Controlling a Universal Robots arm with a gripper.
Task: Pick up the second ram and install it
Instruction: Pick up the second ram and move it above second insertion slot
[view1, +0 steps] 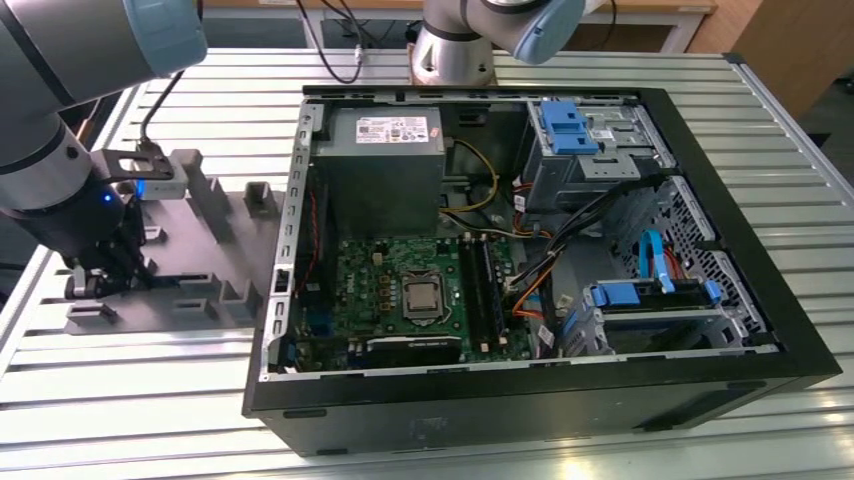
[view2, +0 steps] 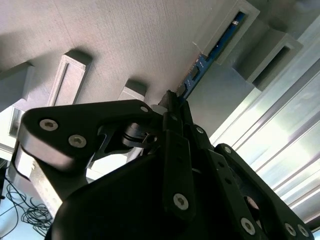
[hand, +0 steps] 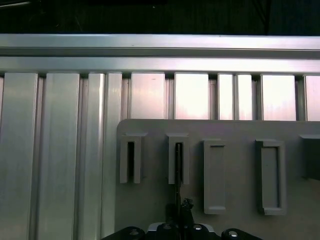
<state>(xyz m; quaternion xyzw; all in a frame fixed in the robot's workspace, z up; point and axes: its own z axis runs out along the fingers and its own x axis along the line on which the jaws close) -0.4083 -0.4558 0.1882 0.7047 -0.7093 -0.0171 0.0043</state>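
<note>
The second ram (view2: 210, 55) is a thin blue stick standing on edge in a slotted block of the grey tray (view2: 125, 40). In the first wrist view it is a thin dark line (hand: 177, 170) in the tray's (hand: 240, 130) second slot. My gripper (view2: 174, 102) is shut on the stick's near end, its dark fingers meeting on the board. In the exterior view the gripper (view1: 96, 280) hangs low over the tray (view1: 214, 215) at the exterior view's left. The green motherboard (view1: 387, 290), with its long dark memory slots (view1: 481, 290), lies inside the open computer case (view1: 534, 400).
The black case stands to the exterior view's right of the tray on a ribbed aluminium table (view1: 134, 400). Inside it are a grey power supply (view1: 387, 140), blue drive brackets (view1: 567, 125) and loose cables (view1: 587, 220). Upright tray blocks (view1: 260, 200) stand between the gripper and the case.
</note>
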